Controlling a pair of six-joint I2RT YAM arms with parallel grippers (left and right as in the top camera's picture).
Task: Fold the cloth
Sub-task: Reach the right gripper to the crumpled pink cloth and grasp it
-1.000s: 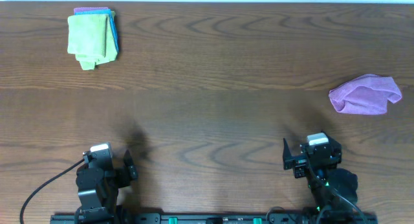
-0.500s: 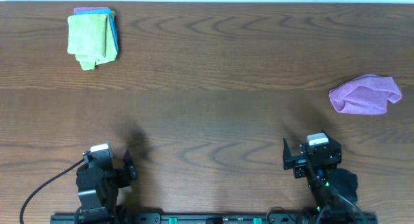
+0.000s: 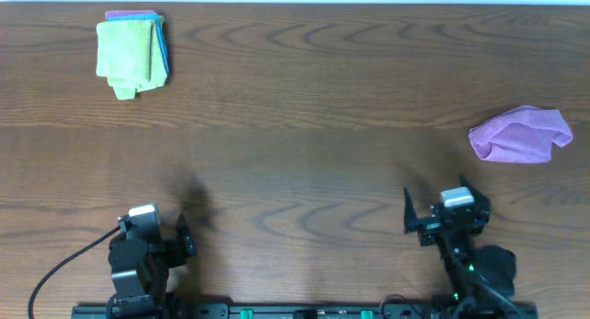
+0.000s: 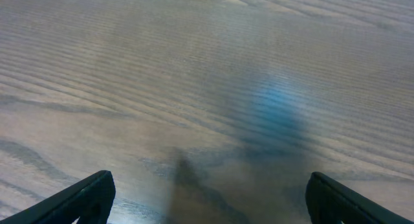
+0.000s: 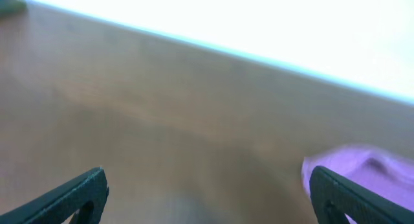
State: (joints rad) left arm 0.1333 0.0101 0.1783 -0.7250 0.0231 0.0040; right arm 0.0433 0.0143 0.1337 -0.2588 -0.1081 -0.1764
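**Lilac cloth [image 3: 521,135] bunched at the right edge, both claws apart**

Lime-green cloth [image 3: 129,59] sits in the upper left of the overhead view, folded, on top of a small stack. A blue cloth [image 3: 163,44] peeks out along its right side and a purple strip [image 3: 129,16] shows at its top edge.

Lower left, my left claw [image 3: 184,236] hangs over the bare wooden table [image 3: 295,153]. From its own camera I see my two dark fingers [image 4: 81,199] spread to opposite corners of the frame, with only wood grain and a soft shadow between them.

Lower right, my right claw [image 3: 435,206] is likewise spread wide and grips nothing. Its wrist picture is blurred, but my fingers [image 5: 74,195] stand well apart at the bottom corners.

The cloth lies crumpled in a loose heap at the right edge, about mid-height and well apart from both claws. It is up and to the right of my right claw. In the right wrist view it shows as a pale purple smear [image 5: 356,166] at the lower right, just above my right-hand finger.
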